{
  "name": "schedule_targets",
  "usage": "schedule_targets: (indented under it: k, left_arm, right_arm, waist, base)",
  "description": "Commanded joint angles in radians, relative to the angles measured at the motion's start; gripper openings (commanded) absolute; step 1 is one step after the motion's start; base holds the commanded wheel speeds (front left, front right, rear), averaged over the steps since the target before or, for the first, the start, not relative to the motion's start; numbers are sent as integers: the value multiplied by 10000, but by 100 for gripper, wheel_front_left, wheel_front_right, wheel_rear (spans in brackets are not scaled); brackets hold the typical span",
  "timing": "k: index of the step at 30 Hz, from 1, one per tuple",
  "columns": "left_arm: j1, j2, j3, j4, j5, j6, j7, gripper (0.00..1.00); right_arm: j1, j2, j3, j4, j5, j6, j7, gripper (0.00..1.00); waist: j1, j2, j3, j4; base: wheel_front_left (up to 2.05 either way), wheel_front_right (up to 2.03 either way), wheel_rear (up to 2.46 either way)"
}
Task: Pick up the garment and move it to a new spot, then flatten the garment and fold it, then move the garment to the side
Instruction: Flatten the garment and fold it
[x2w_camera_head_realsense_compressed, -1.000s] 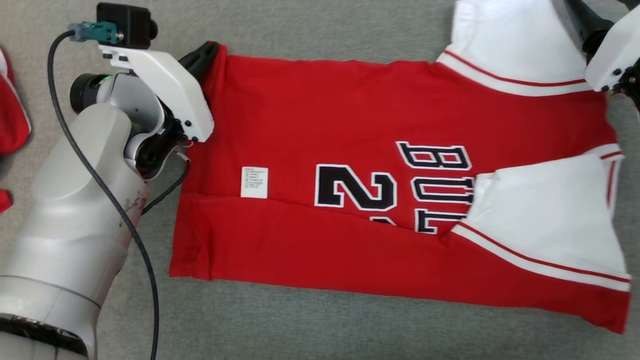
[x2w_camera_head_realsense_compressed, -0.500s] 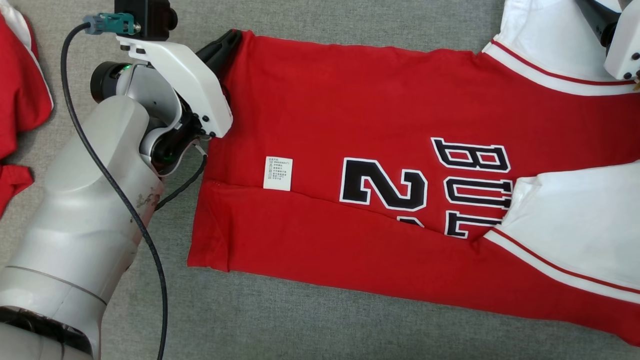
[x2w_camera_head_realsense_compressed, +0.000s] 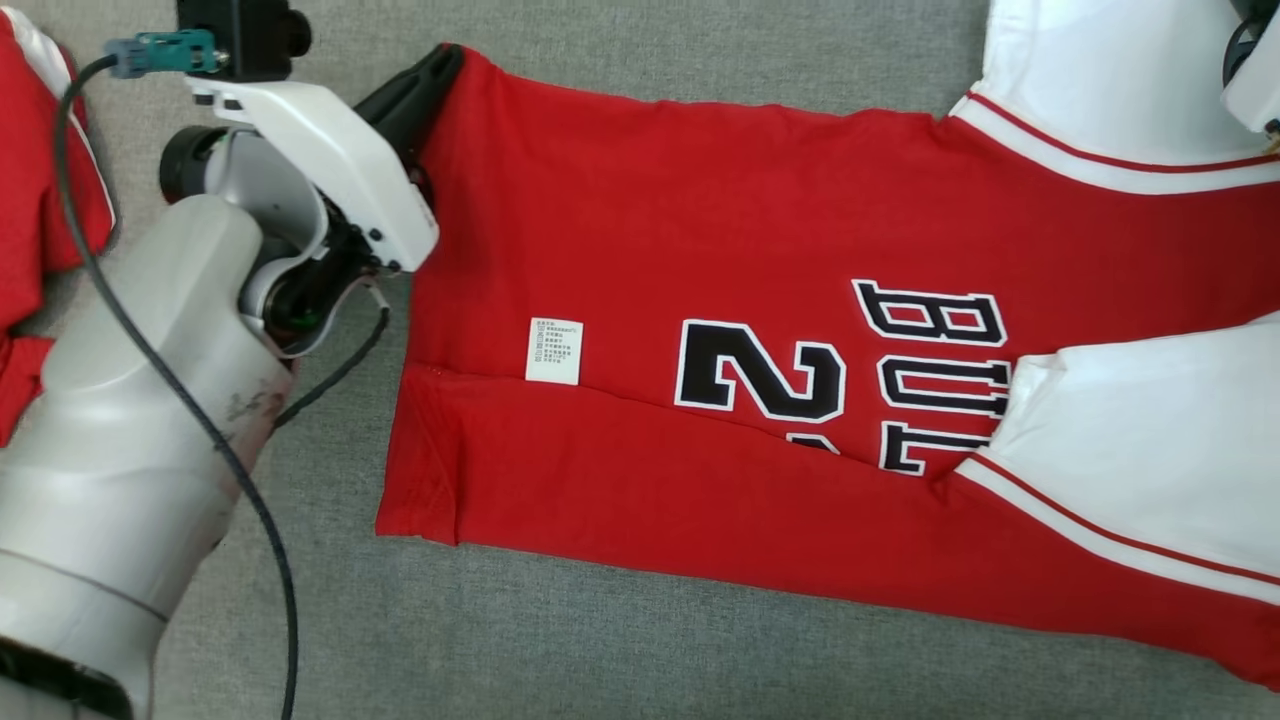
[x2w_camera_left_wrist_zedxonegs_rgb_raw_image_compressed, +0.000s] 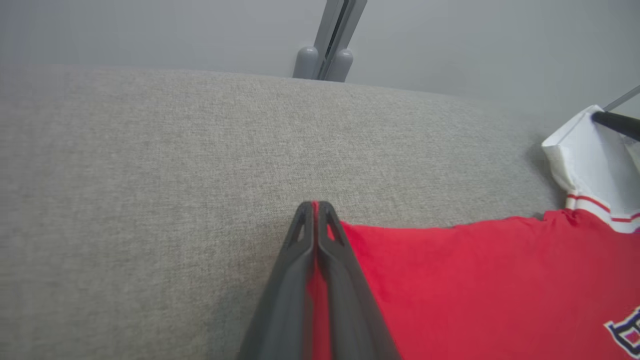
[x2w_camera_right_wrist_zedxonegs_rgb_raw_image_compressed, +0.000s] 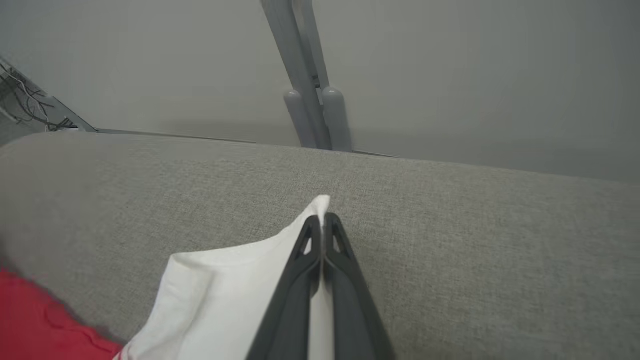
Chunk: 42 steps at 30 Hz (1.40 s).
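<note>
Jersey first, in the head view: we see the red garment (x2w_camera_head_realsense_compressed: 700, 200) spread flat on the grey tabletop (x2w_camera_head_realsense_compressed: 600, 640), its long axis running from 9 o'clock to 3 o'clock, hem at the 9 o'clock end and white sleeves at the 3 o'clock end. The near long edge is already turned over, covering part of the printed number. Our left pincer (x2w_camera_head_realsense_compressed: 445, 62) sits at the far hem corner, around 10 o'clock in the picture, and the body of the garment lies from it toward 4 o'clock. Our right arm's pale housing (x2w_camera_head_realsense_compressed: 1255, 85) shows at 2 o'clock, over the far white sleeve (x2w_camera_head_realsense_compressed: 1090, 90). More red cloth (x2w_camera_head_realsense_compressed: 40, 170) lies apart at 9 o'clock.

In the left wrist view, we see the left pincer (x2w_camera_left_wrist_zedxonegs_rgb_raw_image_compressed: 315, 206) pressed shut with a strip of red cloth caught between its fingers. The garment (x2w_camera_left_wrist_zedxonegs_rgb_raw_image_compressed: 475, 280) fans away toward 4 o'clock.

In the right wrist view, the right pincer (x2w_camera_right_wrist_zedxonegs_rgb_raw_image_compressed: 324, 220) is likewise shut, pinching the white sleeve (x2w_camera_right_wrist_zedxonegs_rgb_raw_image_compressed: 225, 290), whose tip pokes out just past the fingertips. The cloth trails toward 8 o'clock, where the red body begins.

So we hold both ends of the far long edge, each arm at its own end. We judge the coming move as a fold across the long axis, far edge drawn from 12 o'clock toward 6 o'clock, both pincers travelling level.
</note>
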Motion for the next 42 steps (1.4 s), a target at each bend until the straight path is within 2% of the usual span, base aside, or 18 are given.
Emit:
schedule_targets:
  k: [1, 10, 15, 20, 30, 36, 42]
  left_arm:
    - [178, 279, -61, -215, -139, -14, -9, 0]
    - [930, 1435, -165, -1617, -834, -12, 260, 0]
    - [1297, 1919, -65, -2153, -1089, -5, 405, 0]
    - [1813, 2466, 141, -2947, -1312, 193, 464, 0]
    - [2915, 3385, 402, -4419, -1800, 680, 669, 0]
    - [3865, 3994, 672, -5364, -2105, 916, 418, 0]
    - [5053, 4616, 996, -6235, -2469, 1315, 45, 0]
  right_arm:
    - [325, -273, 103, -355, 366, -3, -58, 0]
    - [1425, -1720, 157, -2630, 2028, -3, -155, 0]
    - [1987, -2266, 134, -3560, 2387, -3, -171, 0]
    - [2668, -2713, -44, -4656, 2707, -3, -337, 0]
    - [4441, -3192, -635, -6554, 3422, -3, -450, 0]
    - [6108, -3504, -1188, -7782, 3881, -3, -636, 0]
    - [8108, -3489, -1760, -8674, 4080, -1, -1107, 0]
  waist:
    - [0, 0, -147, -116]
    - [0, 0, -816, -399]
    - [0, 0, -1110, -540]
    - [0, 0, -1401, -682]
    - [0, 0, -1694, -1024]
    - [0, 0, -1760, -1320]
    - [0, 0, -1846, -1617]
  base:
    - [0, 0, 0]
    - [0, 0, 0]
    - [0, 0, 0]
    - [0, 0, 0]
    - [0, 0, 0]
    - [0, 0, 0]
    - [0, 0, 0]
